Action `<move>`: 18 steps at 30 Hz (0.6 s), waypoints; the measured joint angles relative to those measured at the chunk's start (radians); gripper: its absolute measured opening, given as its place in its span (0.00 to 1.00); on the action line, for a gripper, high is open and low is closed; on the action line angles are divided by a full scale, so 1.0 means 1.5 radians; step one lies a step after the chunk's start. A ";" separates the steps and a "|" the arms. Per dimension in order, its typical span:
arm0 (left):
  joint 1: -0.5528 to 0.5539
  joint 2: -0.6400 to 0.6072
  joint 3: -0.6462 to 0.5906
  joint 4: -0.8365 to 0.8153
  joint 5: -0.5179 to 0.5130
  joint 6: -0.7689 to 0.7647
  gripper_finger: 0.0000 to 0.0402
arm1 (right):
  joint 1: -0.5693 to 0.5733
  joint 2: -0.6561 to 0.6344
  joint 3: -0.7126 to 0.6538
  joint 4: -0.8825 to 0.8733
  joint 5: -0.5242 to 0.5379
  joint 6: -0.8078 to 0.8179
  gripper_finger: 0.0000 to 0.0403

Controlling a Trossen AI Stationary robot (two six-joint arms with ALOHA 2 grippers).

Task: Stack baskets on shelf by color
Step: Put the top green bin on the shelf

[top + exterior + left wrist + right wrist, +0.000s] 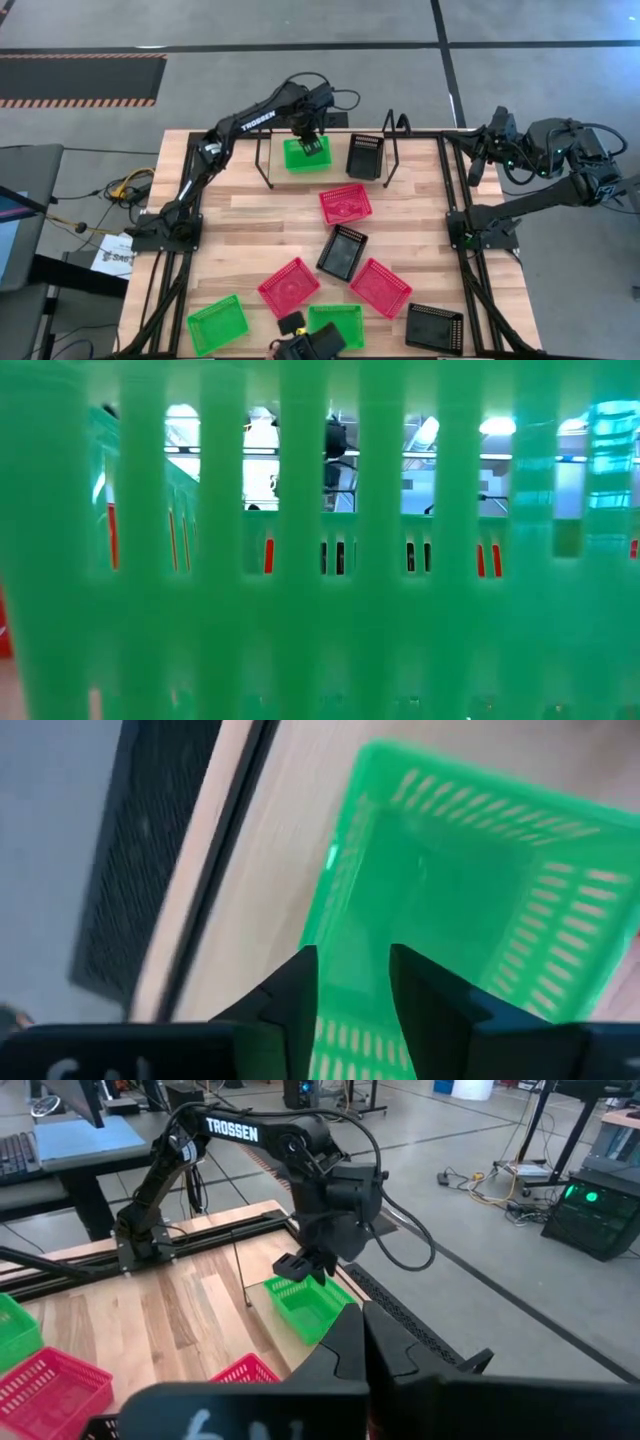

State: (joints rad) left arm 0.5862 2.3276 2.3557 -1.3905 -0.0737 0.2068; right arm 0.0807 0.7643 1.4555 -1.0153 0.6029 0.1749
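Left gripper [308, 1267] above green basket [305, 1305], red basket [50, 1385] nearby

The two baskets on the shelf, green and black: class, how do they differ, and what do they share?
The green basket sits toward the shelf's left end; the black basket sits toward its right end. The left tool hangs open over the green basket's rim; nothing is at the black basket. Both are slotted rectangular baskets, alike in size, each single and unstacked.
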 joint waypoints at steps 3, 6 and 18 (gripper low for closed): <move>-0.007 0.000 0.000 0.029 0.028 0.112 0.25 | 0.000 0.000 0.000 0.000 0.000 0.000 0.00; -0.020 -0.003 0.000 0.037 0.060 0.240 0.23 | 0.000 0.000 0.000 0.000 -0.001 0.000 0.00; -0.070 -0.010 0.000 0.031 0.054 0.037 0.01 | 0.000 0.000 0.000 0.006 -0.001 0.024 0.00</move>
State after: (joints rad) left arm 0.4811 2.3125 2.3562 -1.3446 0.0073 0.2630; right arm 0.0807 0.7643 1.4555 -1.0061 0.6010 0.2104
